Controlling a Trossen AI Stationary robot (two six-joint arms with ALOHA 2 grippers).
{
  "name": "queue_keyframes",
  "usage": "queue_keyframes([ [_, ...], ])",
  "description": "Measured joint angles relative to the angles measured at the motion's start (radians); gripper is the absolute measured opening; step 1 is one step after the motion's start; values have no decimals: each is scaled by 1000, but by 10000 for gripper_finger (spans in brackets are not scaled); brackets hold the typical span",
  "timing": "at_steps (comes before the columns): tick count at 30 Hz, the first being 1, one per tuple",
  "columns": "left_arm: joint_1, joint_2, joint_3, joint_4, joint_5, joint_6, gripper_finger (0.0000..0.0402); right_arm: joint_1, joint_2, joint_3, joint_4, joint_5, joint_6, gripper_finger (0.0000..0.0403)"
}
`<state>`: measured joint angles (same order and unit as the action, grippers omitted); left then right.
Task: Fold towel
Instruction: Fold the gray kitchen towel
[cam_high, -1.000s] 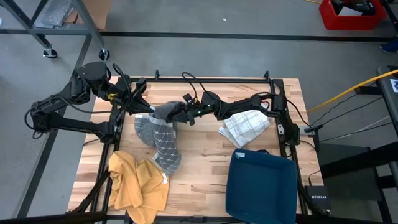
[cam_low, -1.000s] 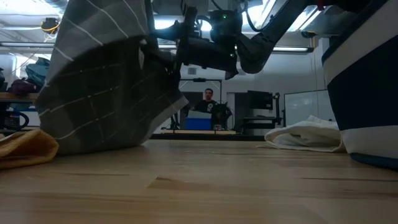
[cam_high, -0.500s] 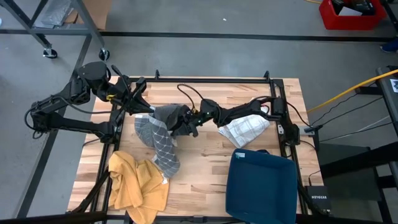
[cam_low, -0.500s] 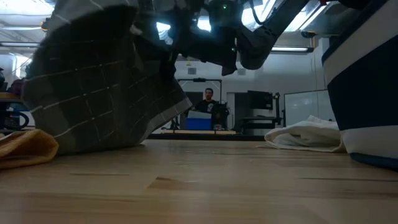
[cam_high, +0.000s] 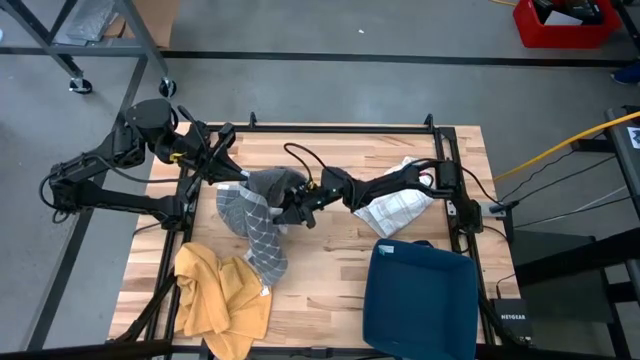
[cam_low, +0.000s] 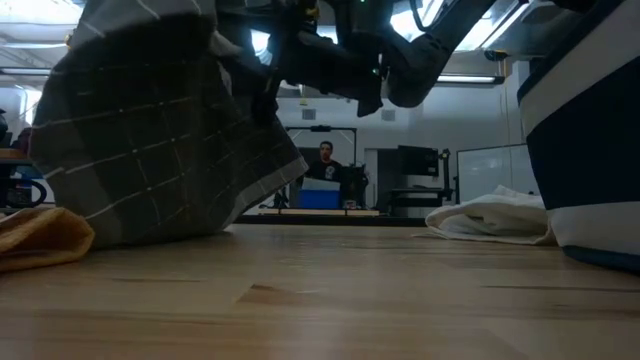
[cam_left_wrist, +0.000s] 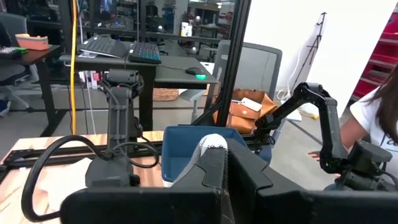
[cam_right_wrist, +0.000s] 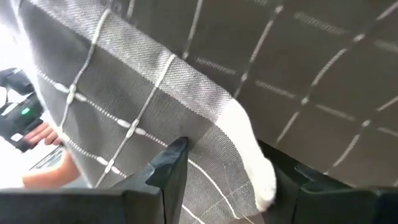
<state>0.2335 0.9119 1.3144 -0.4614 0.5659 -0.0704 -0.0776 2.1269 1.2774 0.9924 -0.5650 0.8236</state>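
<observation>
We count three towels on the table (cam_high: 330, 270) in the high view: one grey checked towel (cam_high: 255, 215) left of centre, one yellow towel (cam_high: 215, 295) at the lower left, and one white towel (cam_high: 398, 207) right of centre. One blue bin (cam_high: 425, 300) sits at the lower right, its near corner just below the white towel.

We see two arms. The left gripper (cam_high: 236, 181) reaches in from the upper left and is clenched on the grey towel's upper left corner; in its wrist view a light strip of the grey towel (cam_left_wrist: 208, 152) stands pinched between its dark fingers (cam_left_wrist: 245, 180). The right gripper (cam_high: 290, 205) comes across from the right to the middle of the frame, and it is part open around the grey towel's right edge; in its wrist view the grey towel (cam_right_wrist: 249, 81) fills the frame, with a pale hem lying between the two fingers (cam_right_wrist: 171, 165).

In the low view the grey towel (cam_low: 160, 140) hangs lifted at the upper left, its lower part on the table (cam_low: 330, 300), with the yellow towel (cam_low: 40, 235) at the left edge, the white towel (cam_low: 490, 220) at the right and the bin (cam_low: 585, 130) beside it. One person (cam_low: 325, 165) shows far behind the table, at the centre.
</observation>
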Motion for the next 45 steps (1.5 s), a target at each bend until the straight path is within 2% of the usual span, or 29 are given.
queue_keyframes([
  [7, 0, 0, 0, 0, 0, 0, 0, 0, 0, 0, 0, 85, -6, 152],
  [10, 0, 0, 0, 0, 0, 0, 0, 0, 0, 0, 1, 85, -20, 117],
  [15, 0, 0, 0, 0, -3, 0, 0, -1, 0, 0, 12, 85, -58, 16],
  [18, 1, 0, 0, 0, -12, 5, 0, -1, 0, 0, 93, 49, -94, 14],
  [21, 15, -5, 0, 1, -60, 36, 0, -1, 0, 0, 254, 18, -99, 6],
  [24, 42, -16, 0, 0, -167, 61, 0, -10, -4, 0, 447, 14, -99, 7],
  [27, 75, -29, 0, 1, -331, 88, 0, -31, -24, 0, 577, 34, -98, 4],
  [33, 135, -39, 0, 2, -758, 130, 0, -85, -110, 0, 568, 161, -100, 3],
  [37, 174, -20, 0, 0, -990, 170, 4, -123, -158, 0, 569, 288, -105, 3],
  [41, 211, 13, 0, -11, -1104, 272, 30, -165, -203, 0, 568, 383, -126, 2],
  [45, 258, 51, 0, -25, -1177, 319, 79, -197, -246, 0, 569, 410, -132, 1],
])
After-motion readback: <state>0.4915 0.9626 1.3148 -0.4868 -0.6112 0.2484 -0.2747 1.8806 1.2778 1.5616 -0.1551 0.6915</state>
